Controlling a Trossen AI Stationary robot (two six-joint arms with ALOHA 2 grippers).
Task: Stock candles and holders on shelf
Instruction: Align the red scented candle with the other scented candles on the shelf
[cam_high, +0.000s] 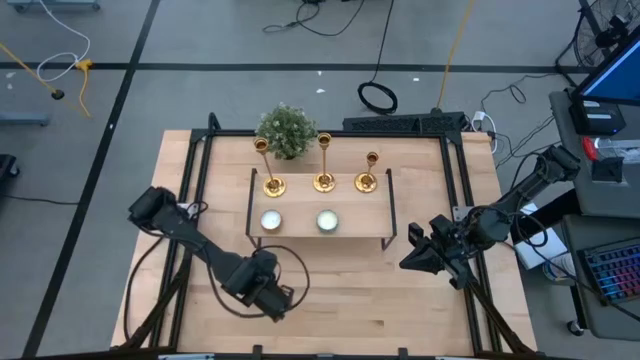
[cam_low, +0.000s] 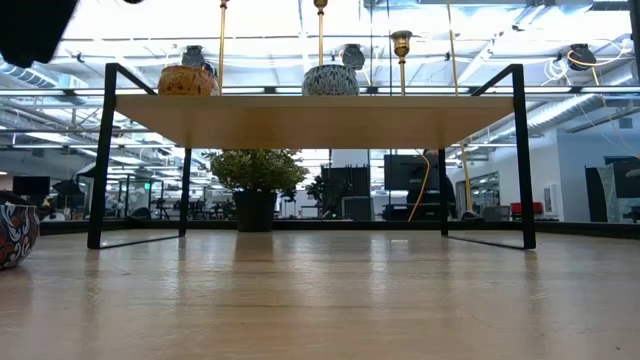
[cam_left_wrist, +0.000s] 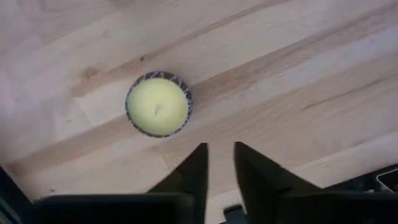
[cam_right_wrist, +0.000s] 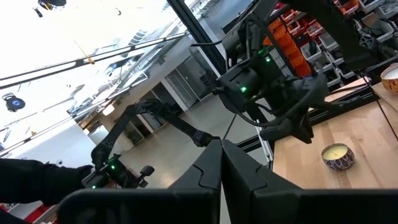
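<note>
Hovering over the yellow candle (cam_left_wrist: 158, 106) on the desk (cam_high: 350, 290), the left gripper (cam_left_wrist: 219, 163) is slightly spread; right gripper (cam_right_wrist: 221, 163) pressed together. Two candles (cam_high: 271, 221) and three holders (cam_high: 323, 182) occupy the shelf (cam_high: 300, 236).

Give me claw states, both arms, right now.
Left claw: slightly open, empty, hovering near the yellowish candle on the table.
Right claw: closed, empty, waiting at the table's right side.

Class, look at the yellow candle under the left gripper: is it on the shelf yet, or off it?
Off. The yellow candle sits upright on the bare table, below the left gripper; the shelf holds two other candles.
</note>
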